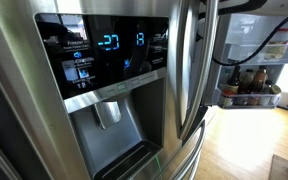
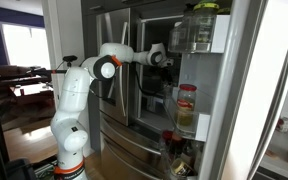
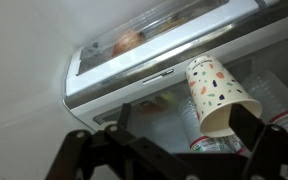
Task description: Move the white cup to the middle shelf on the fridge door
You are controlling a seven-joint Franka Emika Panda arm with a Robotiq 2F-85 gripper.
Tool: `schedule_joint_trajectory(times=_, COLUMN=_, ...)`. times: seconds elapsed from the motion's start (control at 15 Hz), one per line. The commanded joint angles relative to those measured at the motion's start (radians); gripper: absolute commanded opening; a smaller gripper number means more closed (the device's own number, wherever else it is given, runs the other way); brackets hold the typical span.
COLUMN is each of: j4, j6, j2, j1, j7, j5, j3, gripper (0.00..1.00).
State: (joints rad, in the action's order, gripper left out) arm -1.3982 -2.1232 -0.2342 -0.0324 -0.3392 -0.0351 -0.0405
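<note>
In the wrist view the white cup [image 3: 216, 90], speckled with coloured flecks, hangs tilted with its open mouth toward the lower right. Its rim lies against the right finger of my gripper [image 3: 184, 125], whose fingers stand wide apart. I cannot tell whether the cup rests on that finger or on the clear bottles [image 3: 209, 140] behind it. A frosted translucent bin with a pale rim [image 3: 154, 55] runs across just above the cup. In an exterior view my gripper [image 2: 161, 56] is held high beside the fridge door [image 2: 220, 100] and its bins; the cup does not show there.
A steel door with a blue-lit dispenser panel [image 1: 109, 50] fills an exterior view, with a bin of brown sauce bottles [image 1: 250, 88] behind it. On the door, a top bin holds a clear jar [image 2: 198, 30] and a lower bin a red-lidded jar [image 2: 186, 105].
</note>
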Motion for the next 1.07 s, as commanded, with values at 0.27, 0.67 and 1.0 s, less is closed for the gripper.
schedule_joint_trajectory(times=0.27, j4=-0.074, j6=-0.21, j2=-0.022, j1=-0.014, j7=0.113, j5=0.013, j3=0.004, gripper=1.0)
schedule_joint_trajectory(times=0.67, j4=-0.089, j6=-0.333, j2=-0.055, j1=0.001, j7=0.039, j5=0.022, j3=-0.019, gripper=1.0)
schedule_joint_trajectory(times=1.0, j4=-0.103, j6=-0.393, j2=-0.067, j1=-0.008, j7=0.06, j5=0.073, j3=-0.006, gripper=1.0)
